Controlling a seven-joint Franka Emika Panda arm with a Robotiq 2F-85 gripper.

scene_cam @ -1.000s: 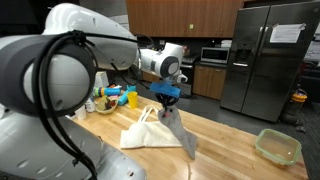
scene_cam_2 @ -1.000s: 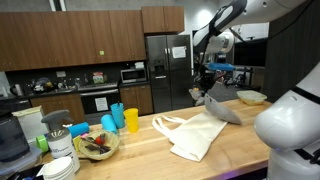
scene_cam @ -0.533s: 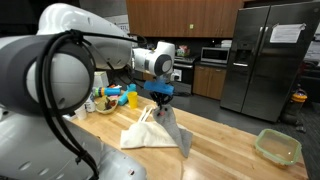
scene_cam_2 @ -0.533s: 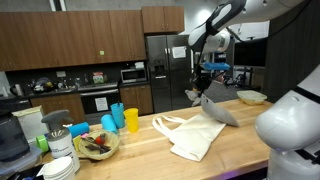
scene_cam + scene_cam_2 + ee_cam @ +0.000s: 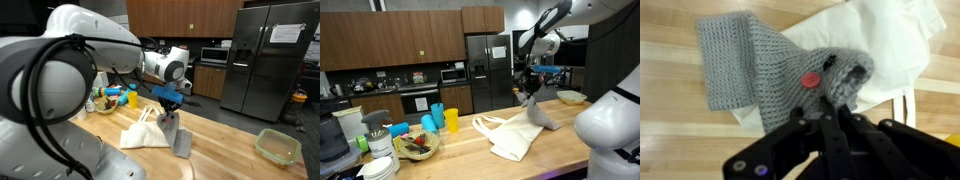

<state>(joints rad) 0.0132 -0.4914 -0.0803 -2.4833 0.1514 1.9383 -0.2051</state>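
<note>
**Robot hand holds a gray knit cloth by one end over a wooden counter**

We see the hand [image 5: 168,99] pinched shut on the top of a gray knit cloth [image 5: 178,136], its fingers pressed into a bunched fold. In the wrist view, a small round red button [image 5: 811,79] sits on the cloth [image 5: 748,62] just ahead of the fingertips.

We judge the lift as partly made. The gripped end is up in the air, while the cloth slants down to one side of the hand and its lower edge appears to touch the counter [image 5: 235,138]. We cannot tell how much of it rests there.

The knit looks thick, ribbed and soft, and it droops in a long tapering drape. Just beside and below the hand lies a white tote bag [image 5: 143,136], flat, thin and creased, with slim handles. The counter is smooth pale wood in planks. Well off to one side of the hand stands a clear plastic container [image 5: 278,146] with a green rim.
</note>
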